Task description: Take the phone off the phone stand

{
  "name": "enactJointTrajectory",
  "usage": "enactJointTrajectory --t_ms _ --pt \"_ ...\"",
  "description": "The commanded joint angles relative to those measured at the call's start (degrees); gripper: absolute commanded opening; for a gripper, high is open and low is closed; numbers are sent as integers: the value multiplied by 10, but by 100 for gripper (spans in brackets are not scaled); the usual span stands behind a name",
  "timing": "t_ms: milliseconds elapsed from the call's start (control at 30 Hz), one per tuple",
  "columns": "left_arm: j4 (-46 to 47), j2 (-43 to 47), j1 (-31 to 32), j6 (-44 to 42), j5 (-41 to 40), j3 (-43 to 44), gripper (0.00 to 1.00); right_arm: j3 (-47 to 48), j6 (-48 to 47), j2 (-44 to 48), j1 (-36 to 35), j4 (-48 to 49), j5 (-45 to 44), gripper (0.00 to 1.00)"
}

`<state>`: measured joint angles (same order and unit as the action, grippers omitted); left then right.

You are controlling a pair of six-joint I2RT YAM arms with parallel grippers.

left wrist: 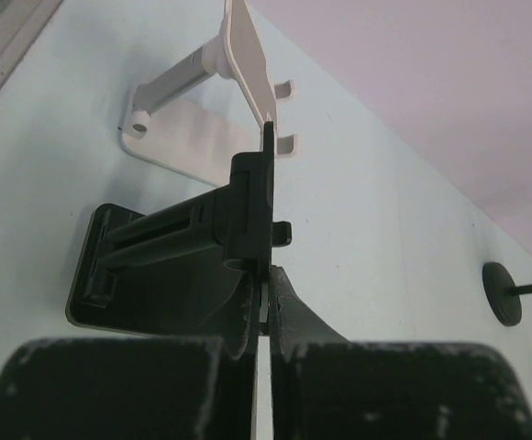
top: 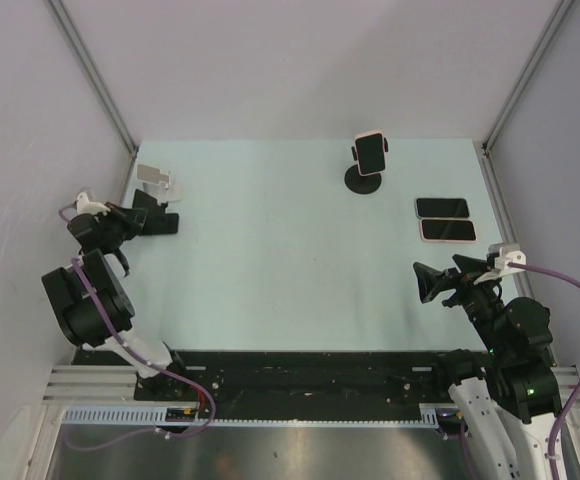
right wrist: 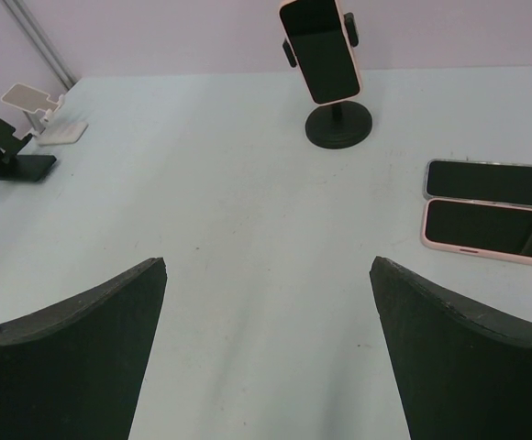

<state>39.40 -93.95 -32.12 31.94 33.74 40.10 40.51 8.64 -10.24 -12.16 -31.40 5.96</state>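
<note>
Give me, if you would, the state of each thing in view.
Standing phone, clamped upright in its stand.
Round-base stand, holding that phone.
Flat grey-edged phone, lying screen up.
Flat pink-edged phone, lying screen up beside it.
White folding stand, empty.
Black folding stand, empty.
Left gripper, shut, at the black stand.
Right gripper, open, empty.

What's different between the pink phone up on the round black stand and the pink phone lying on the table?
The stand-mounted pink-cased phone is raised and tilted, clamped at its sides in the round-based black stand. The flat-lying pink-cased phone rests screen-up on the pale table. The mounted phone sits alone at the back, while the flat one lies right beside a grey-edged phone. Both have pink cases and dark screens.
</note>
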Motion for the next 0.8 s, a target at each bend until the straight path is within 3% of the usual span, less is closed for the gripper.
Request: enactJointTrajectory --t_ms 0,767 --pt "18 -17 -6 -15 41 30 0 1 -11 -5 -2 20 7 99" --pt "57 -50 -2 46 24 28 0 1 -12 -6 -2 17 6 99"
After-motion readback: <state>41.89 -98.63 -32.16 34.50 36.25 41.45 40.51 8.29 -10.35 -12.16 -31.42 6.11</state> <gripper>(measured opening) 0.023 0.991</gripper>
